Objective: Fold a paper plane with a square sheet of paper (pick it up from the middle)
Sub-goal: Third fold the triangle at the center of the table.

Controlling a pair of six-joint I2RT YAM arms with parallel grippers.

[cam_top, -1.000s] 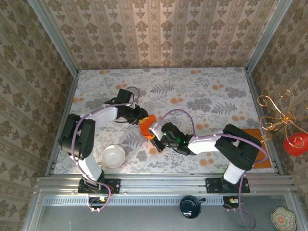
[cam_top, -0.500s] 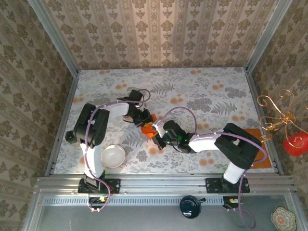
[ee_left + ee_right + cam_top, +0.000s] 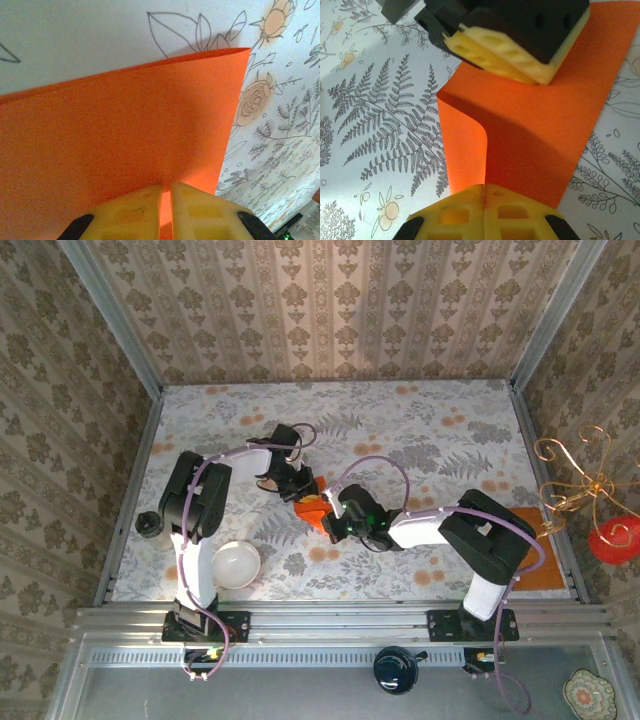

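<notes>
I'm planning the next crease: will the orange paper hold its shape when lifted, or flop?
Probably floppy: the orange paper curls into a soft loop beside the right fingers. It looks thin, so likely light and apt to sag beyond a pinch.

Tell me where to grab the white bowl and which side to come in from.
Pinch the rim of the white bowl from straight above, one finger inside and one outside: it stands upright with its mouth open upward. The rim's right side is probably best, since the left arm crowds the bowl's left edge.
</notes>
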